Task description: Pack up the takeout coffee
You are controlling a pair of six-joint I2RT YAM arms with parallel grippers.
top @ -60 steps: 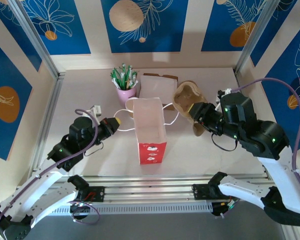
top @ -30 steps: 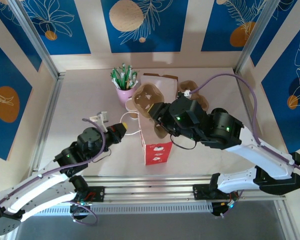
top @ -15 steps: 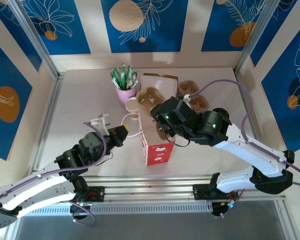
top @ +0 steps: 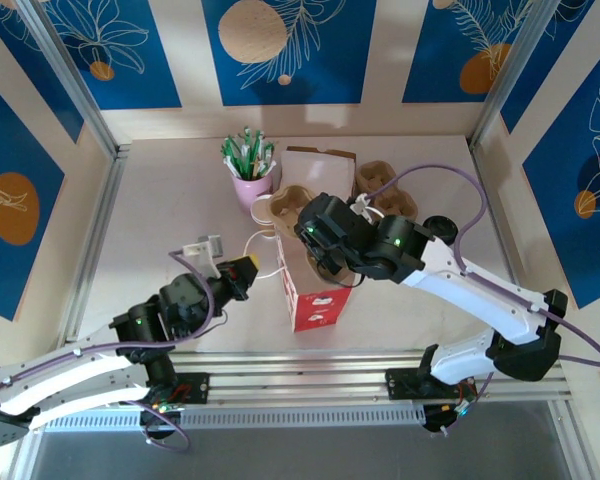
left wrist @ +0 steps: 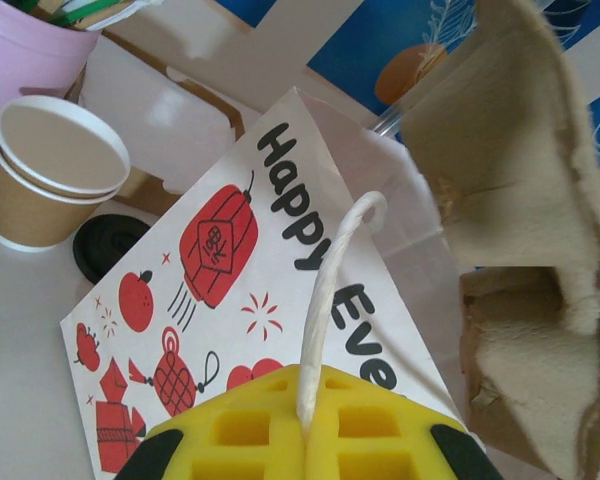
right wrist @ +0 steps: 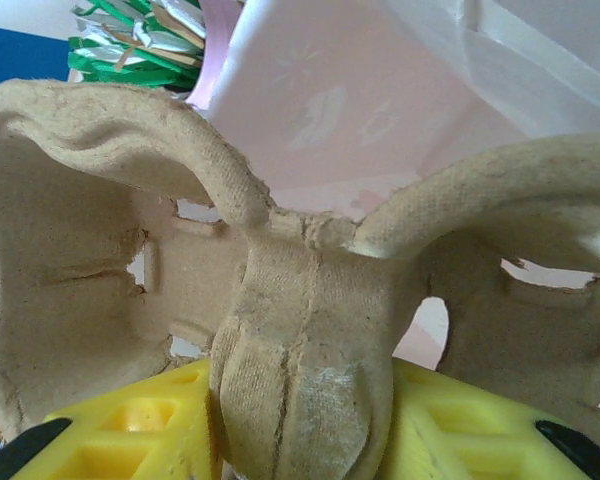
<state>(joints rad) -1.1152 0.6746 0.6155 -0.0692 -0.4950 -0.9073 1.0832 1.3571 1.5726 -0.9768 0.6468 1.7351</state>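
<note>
A white paper bag [top: 313,285] with red prints stands mid-table. My left gripper [top: 245,268] is shut on its white handle [left wrist: 332,285], as the left wrist view shows between the yellow pads [left wrist: 310,400]. My right gripper [top: 313,226] grips a brown pulp cup carrier [top: 290,198], held tilted over the bag's open top [right wrist: 110,250]. An open tan cup [left wrist: 52,170] stands behind the bag with a black lid [left wrist: 110,246] lying flat beside it. A cup with a lid on it stands right of the bag.
A pink cup of green-white sticks [top: 250,172] and a brown-edged box [top: 318,165] stand at the back. A second pulp carrier [top: 388,192] lies back right. Metal frame posts border both sides of the table.
The right arm swung left from the table's right side, carrying the pulp carrier to above the bag's mouth. The left gripper stayed shut on the handle and drifted slightly nearer and right.
</note>
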